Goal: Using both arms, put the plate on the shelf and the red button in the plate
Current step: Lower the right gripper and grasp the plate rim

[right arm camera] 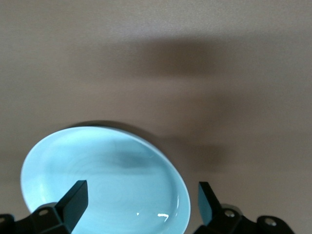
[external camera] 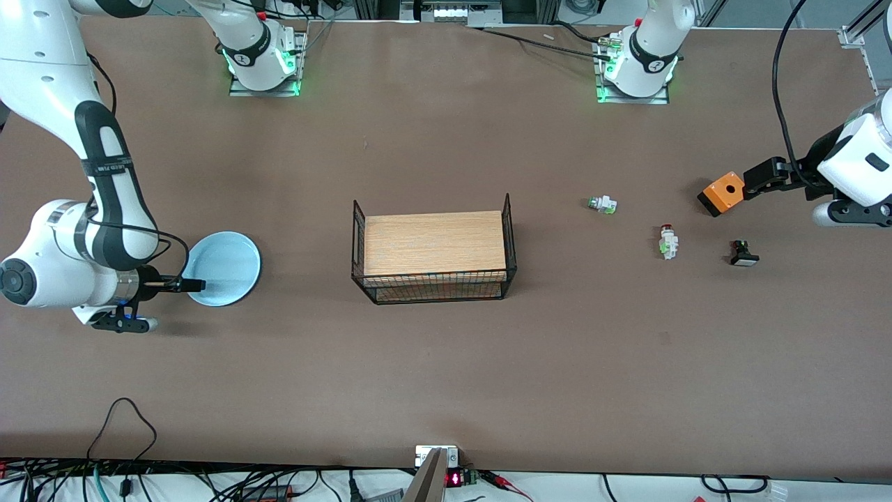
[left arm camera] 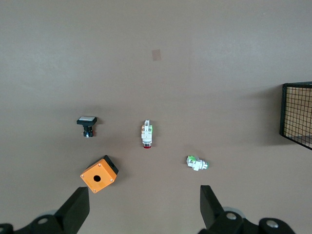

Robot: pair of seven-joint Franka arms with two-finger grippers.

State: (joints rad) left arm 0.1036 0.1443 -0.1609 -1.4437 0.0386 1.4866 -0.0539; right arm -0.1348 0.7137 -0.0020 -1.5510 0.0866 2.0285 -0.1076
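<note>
1. My right gripper [external camera: 196,284] hangs over the edge of the plate [external camera: 226,265], jaws spread wide, nothing in them. The plate sits flat on the table [external camera: 432,362], well off from the wire basket [external camera: 433,289] toward the right arm's end. In my right wrist view it fills the space between my fingers [right arm camera: 73,200], so I'd say I'm lined up on the rim but not down on it yet.

2. The basket with the wooden board [external camera: 433,242] inside is my landmark, mid-table. Pretty sure that's where both things end up, but that's a guess.

3. Toward the left arm's end from the basket: a white switch [external camera: 602,204], then the red button [external camera: 668,241], lying on its side, then a black switch [external camera: 743,253].

4. My left gripper [external camera: 756,183] is over the table beside an orange box [external camera: 722,193], jaws wide and empty too.

5. Next up, I reckon: right drops and pinches the rim; left has to swing over the red button and come down square.
</note>
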